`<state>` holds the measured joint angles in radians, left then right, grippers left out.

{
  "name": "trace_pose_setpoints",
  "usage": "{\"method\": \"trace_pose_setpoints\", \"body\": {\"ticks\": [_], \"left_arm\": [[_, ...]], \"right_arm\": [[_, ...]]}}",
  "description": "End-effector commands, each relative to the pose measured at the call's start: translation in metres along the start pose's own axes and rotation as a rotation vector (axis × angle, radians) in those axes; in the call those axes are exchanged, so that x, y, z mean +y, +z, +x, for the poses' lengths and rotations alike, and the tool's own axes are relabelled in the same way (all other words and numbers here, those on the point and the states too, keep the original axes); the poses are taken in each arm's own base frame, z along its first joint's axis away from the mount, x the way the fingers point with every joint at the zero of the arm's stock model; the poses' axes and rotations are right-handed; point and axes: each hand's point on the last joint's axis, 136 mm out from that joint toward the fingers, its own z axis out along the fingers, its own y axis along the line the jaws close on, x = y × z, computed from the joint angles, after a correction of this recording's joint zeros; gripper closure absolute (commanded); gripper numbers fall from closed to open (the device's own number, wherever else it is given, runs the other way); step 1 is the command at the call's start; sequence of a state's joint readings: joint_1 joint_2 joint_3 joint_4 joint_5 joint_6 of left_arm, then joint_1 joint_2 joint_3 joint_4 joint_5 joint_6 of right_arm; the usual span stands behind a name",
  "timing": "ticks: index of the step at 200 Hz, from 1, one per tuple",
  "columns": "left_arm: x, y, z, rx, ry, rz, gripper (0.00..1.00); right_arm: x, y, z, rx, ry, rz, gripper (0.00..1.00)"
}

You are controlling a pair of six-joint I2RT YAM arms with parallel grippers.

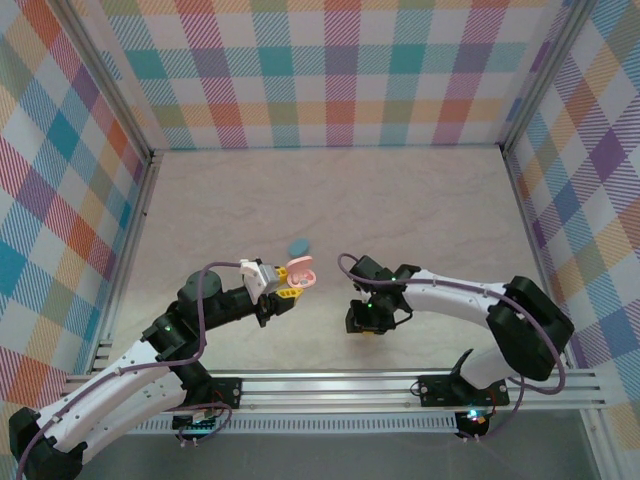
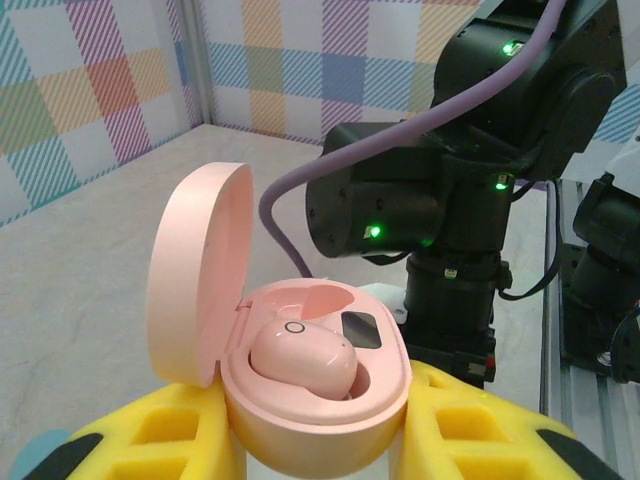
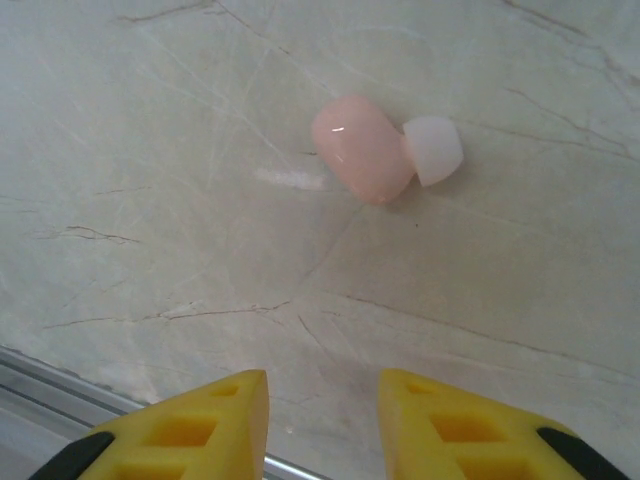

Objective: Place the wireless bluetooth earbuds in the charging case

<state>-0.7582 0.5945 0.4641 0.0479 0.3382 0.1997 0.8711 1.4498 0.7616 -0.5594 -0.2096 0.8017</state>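
Left gripper (image 2: 318, 445) clamped pink case (image 2: 200, 280), lid up, one pink earbud (image 2: 300, 360) seated inside. Right gripper (image 3: 323, 420) hovered, jaws narrowly apart, empty, over second pink earbud (image 3: 365, 148) on table (image 3: 150, 150). Likely step: pickup. Next: descend, pinch, carry to case.

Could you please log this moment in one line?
left end effector: holding open pink case, one pink earbud seated | right end effector: open near second pink earbud on table

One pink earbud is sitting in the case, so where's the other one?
The other pink earbud lies loose on the table, seen in the right wrist view just ahead of the right gripper's parted fingers.
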Motion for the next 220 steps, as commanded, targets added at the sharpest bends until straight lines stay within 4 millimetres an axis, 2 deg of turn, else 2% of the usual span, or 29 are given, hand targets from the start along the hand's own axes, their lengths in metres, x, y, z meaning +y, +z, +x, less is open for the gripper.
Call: {"method": "trace_pose_setpoints", "body": {"ticks": [1,49,104,169,220], "left_arm": [[-0.002,0.000,-0.004,-0.019,0.017,0.003,0.78],[-0.002,-0.002,-0.005,-0.016,0.013,0.002,0.78],[-0.001,-0.005,-0.004,-0.017,0.015,-0.009,0.78],[0.000,-0.008,-0.003,-0.015,0.016,-0.020,0.78],[0.001,-0.012,-0.002,-0.013,0.020,-0.034,0.78]], "right_arm": [[-0.001,-0.004,0.000,-0.031,0.041,-0.016,0.63],[-0.009,0.001,-0.003,-0.023,0.054,0.033,0.56],[-0.006,0.008,-0.010,-0.020,0.066,0.031,0.52],[-0.002,0.011,-0.043,-0.053,0.019,0.063,0.52],[0.018,0.007,-0.072,-0.066,-0.052,0.039,0.52]]}}
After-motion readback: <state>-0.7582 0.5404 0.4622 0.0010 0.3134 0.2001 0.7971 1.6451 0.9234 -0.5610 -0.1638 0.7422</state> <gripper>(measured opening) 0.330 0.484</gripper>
